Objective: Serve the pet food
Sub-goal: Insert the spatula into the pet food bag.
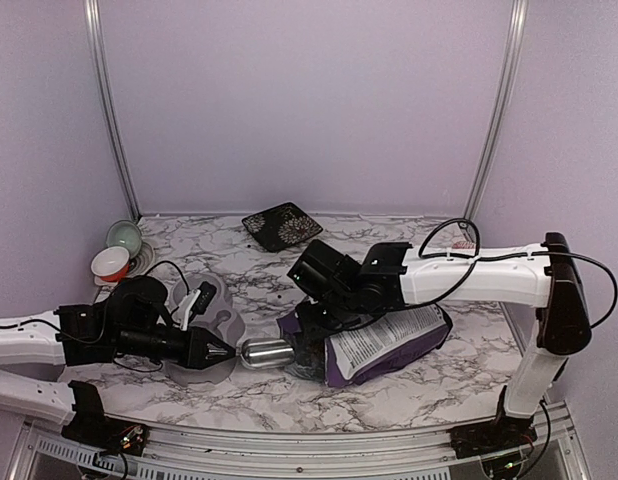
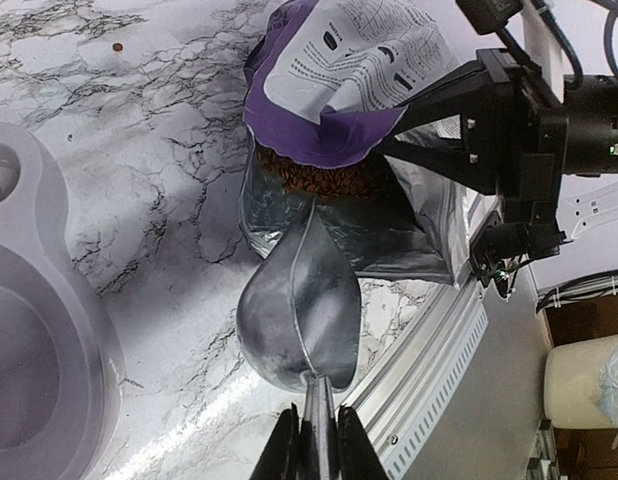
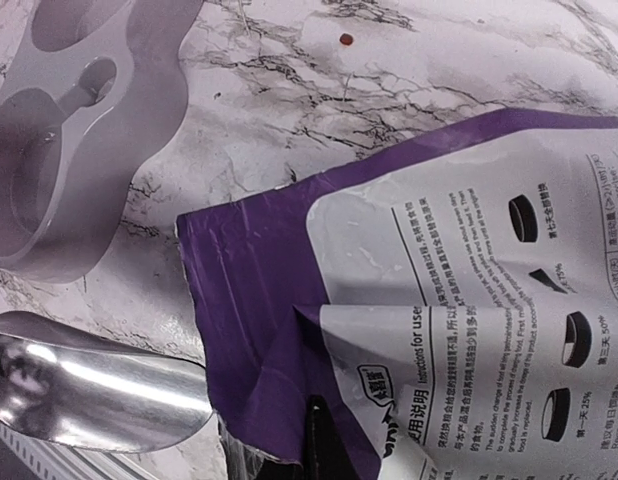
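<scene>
My left gripper is almost closed, pinching the handle of the shiny metal scoop. The scoop's lip sits at the mouth of the purple-and-white printed bag. The reddish-brown kibble pellets are heaped just inside that mouth. My right gripper is clamped on the bag's upper flap, holding it up. From above, the grey plastic double bowl lies near the scoop's 10 o'clock. The aluminium rail runs close at 6 (tight there). The white marble-patterned table gives me room toward 12.
</scene>
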